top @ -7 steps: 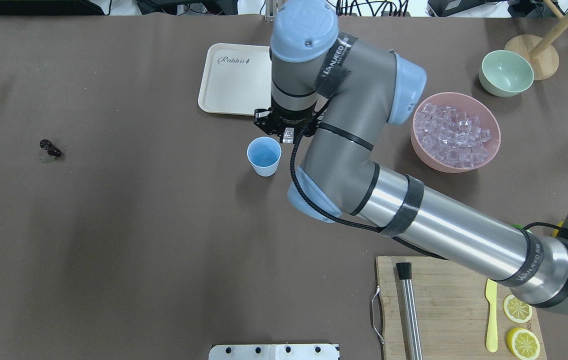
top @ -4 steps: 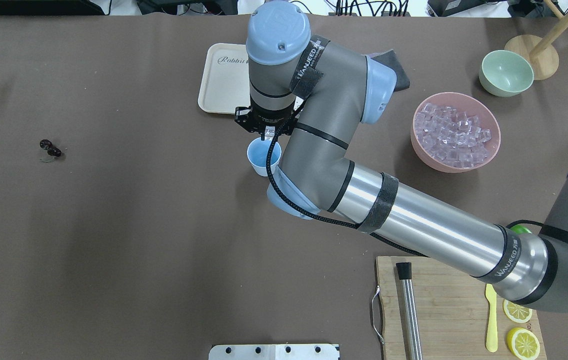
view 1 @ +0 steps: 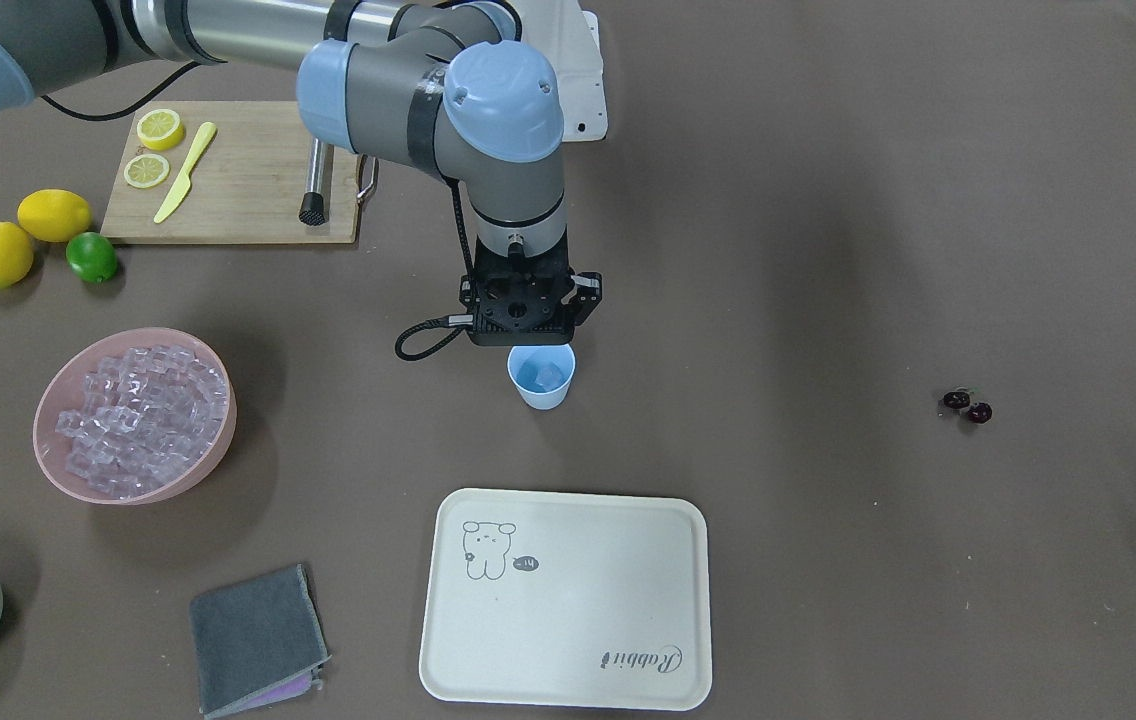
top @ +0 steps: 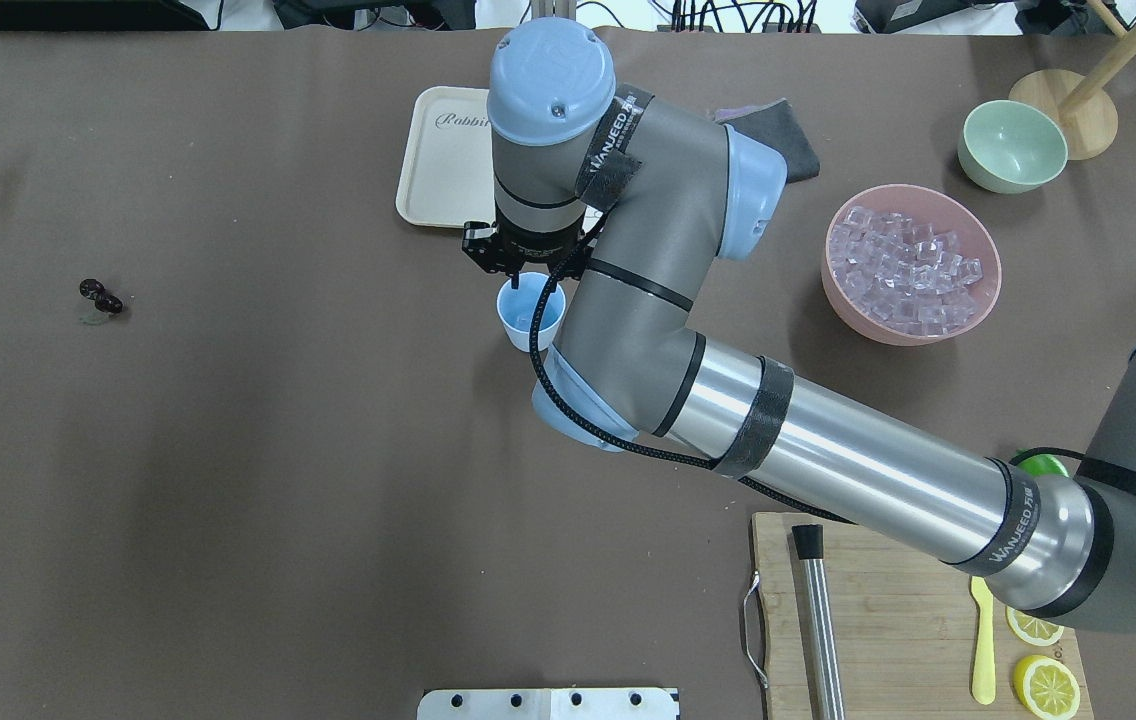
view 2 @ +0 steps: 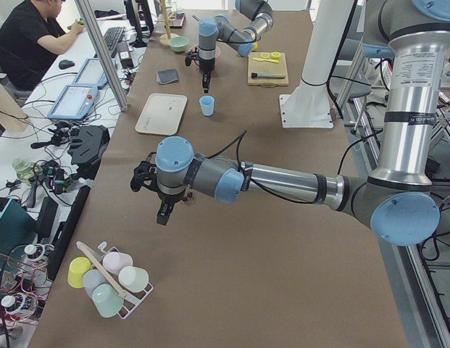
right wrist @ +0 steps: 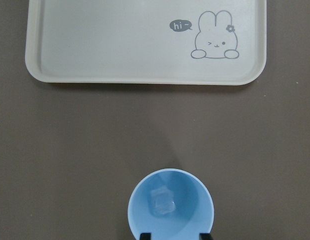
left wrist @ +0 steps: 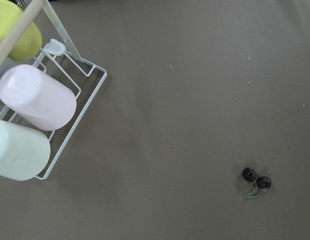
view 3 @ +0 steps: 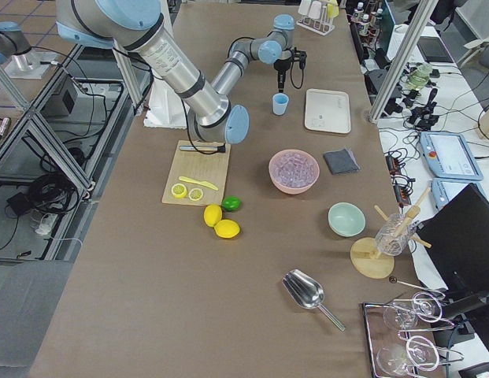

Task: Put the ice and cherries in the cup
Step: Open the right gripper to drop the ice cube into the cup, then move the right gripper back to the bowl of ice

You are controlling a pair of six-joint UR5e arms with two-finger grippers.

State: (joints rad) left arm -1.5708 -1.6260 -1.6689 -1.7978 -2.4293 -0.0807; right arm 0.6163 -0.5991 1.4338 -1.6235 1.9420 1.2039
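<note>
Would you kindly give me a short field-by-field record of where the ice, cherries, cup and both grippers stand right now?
cup: upright on the table, a short way from the tray
in cup: one cube
ice: heaped in the pink bowl
cherries: on the table, far from the cup
right gripper: above the cup, fingers open, empty
left gripper: above the table; open or shut cannot be told
remaining: cherries not yet in cup
</note>
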